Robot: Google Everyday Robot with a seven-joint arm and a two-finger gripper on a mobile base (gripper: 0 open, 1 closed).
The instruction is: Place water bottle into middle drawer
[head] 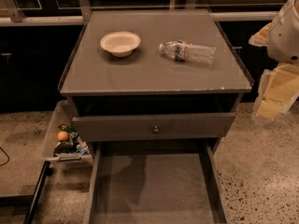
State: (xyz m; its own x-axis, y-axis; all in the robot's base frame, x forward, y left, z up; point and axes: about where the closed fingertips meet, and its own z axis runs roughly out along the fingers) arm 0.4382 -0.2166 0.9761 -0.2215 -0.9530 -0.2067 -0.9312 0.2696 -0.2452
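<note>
The water bottle point(188, 51) lies on its side on the cabinet top point(154, 73), right of centre, with its white cap pointing left. The middle drawer point(152, 190) is pulled out far towards me below the cabinet, showing a bare flat grey floor and thin side walls. My arm enters at the right edge, and its cream gripper point(270, 104) hangs beside the cabinet's right front corner, above the level of the top. It is well apart from the bottle and holds nothing that I can see.
A cream shallow bowl point(120, 43) sits on the cabinet top, left of the bottle. The upper drawer point(154, 126), with a small round knob, is slightly open above the middle drawer. A clear plastic bin of toys point(65, 139) stands on the floor at the cabinet's left.
</note>
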